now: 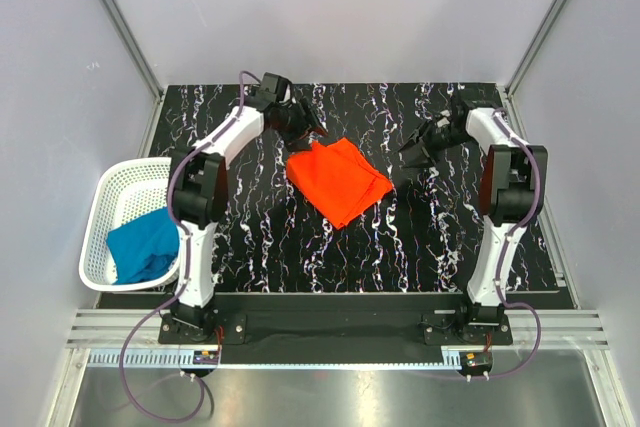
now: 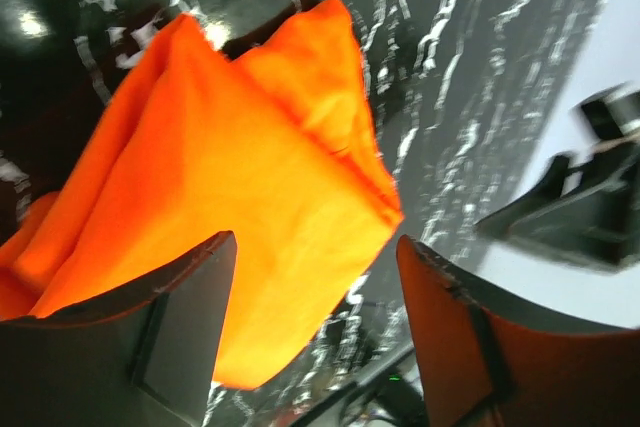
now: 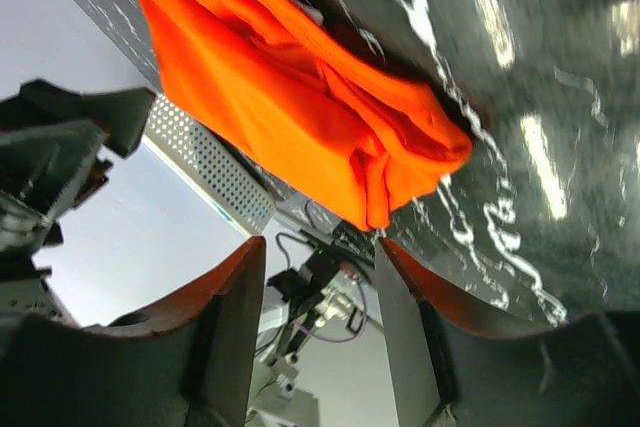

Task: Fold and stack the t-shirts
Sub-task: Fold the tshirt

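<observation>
Left fingers [image 2: 160, 347] and right fingers [image 3: 205, 347] stand open, empty, flanking soft folded orange-red t-shirt [image 1: 338, 179].

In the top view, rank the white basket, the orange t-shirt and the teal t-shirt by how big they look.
1. white basket
2. orange t-shirt, folded on the table
3. teal t-shirt, bunched inside the basket, so this ranks only the patch that shows
</observation>
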You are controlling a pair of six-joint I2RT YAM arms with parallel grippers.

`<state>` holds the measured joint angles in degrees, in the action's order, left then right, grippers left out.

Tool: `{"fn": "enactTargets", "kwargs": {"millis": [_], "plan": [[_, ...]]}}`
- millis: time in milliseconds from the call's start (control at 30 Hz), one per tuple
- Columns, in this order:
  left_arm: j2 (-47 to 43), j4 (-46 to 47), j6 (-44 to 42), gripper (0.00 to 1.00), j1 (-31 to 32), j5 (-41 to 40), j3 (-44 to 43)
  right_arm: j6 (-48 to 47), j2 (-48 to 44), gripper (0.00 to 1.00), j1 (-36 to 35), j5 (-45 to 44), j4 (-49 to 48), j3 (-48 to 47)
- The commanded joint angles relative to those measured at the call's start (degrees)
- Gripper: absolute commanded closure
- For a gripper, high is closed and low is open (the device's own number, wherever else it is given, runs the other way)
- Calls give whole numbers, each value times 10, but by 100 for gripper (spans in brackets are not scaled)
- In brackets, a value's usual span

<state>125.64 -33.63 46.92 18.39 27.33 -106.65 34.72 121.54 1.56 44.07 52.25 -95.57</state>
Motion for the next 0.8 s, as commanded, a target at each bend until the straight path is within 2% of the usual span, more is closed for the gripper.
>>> {"fn": "enactTargets", "kwargs": {"millis": [0,133,300,367,433,633,767], "plan": [[-106,-30,-86,29,4,-65,-1,-21,37,45,-2,-17,-24,-52],[-169,-34,-114,32,11,-99,53,-28,84,48,-2,-29,-27,-91],[-231,-36,-120,35,23,-99,144,-13,108,50,-6,-33,-68,-74],[-256,-36,-122,36,31,-98,166,-10,113,59,-7,-26,-83,-58],[-269,-37,-122,37,41,-91,189,-10,113,63,-10,-25,-93,-45],[-271,-56,-114,35,81,-111,185,4,65,71,-54,-22,-147,58],[-245,-79,-96,34,110,-142,139,23,21,73,-83,-25,-183,164]]}}
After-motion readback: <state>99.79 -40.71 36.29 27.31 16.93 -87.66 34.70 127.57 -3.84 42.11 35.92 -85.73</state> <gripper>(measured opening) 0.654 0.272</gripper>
